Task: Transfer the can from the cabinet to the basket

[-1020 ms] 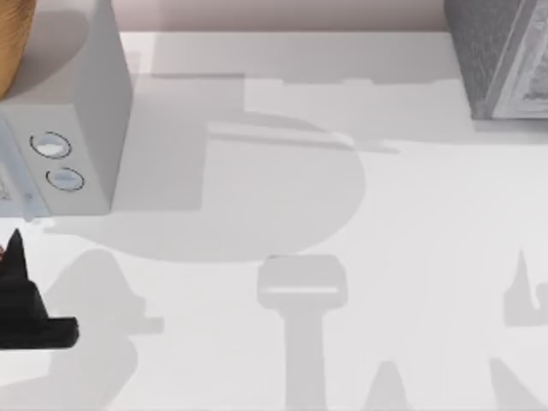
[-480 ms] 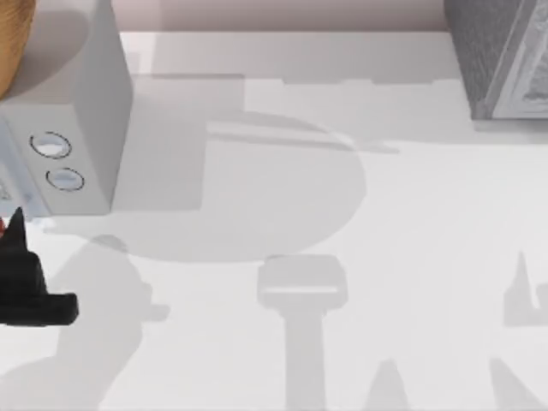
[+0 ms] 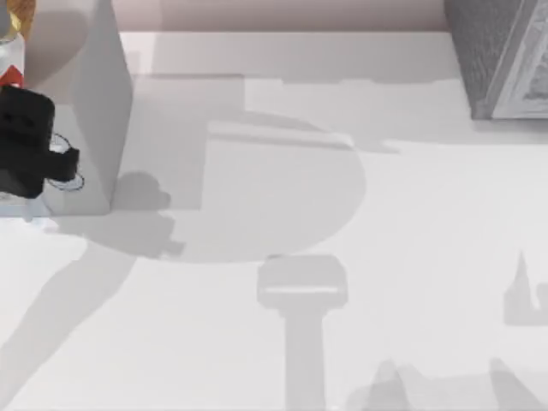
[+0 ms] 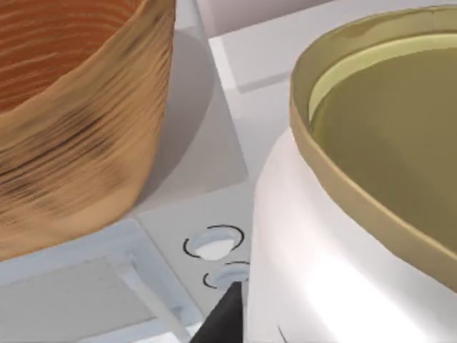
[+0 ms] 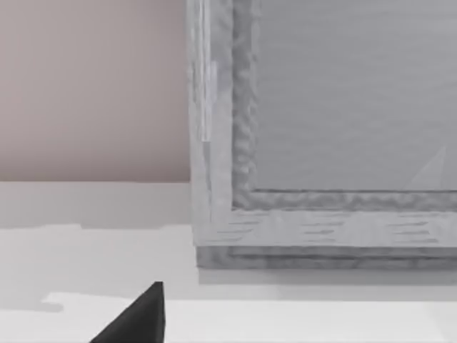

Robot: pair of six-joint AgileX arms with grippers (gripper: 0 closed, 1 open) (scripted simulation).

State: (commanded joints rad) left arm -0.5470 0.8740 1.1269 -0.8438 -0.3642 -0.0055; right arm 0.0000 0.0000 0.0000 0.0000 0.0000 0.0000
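Observation:
At the table's far left, my left gripper [image 3: 14, 96] hangs over the pale grey box and is shut on the can [image 3: 10, 62]. The can is white with a red patch. Seen from the left wrist, the can [image 4: 314, 264] looms close, with its dull gold top [image 4: 385, 136] facing up. Beside it stands the orange-brown ribbed basket [image 4: 71, 121], which also peeks in at the back left corner [image 3: 23, 12]. The dark grey speckled cabinet [image 3: 492, 51] stands at the back right. A dark edge of my right gripper [image 5: 136, 321] sits low in front of the cabinet [image 5: 321, 143].
The pale grey box [image 3: 94, 111] with two round dials [image 4: 212, 243] stands at the left, under the basket and my left arm. White tabletop [image 3: 282, 214] stretches between this box and the cabinet. A pinkish wall runs along the back.
My left gripper has risen from the table's front left and moved toward the back, carrying the can over the dial box toward the basket. The right arm has stayed put.

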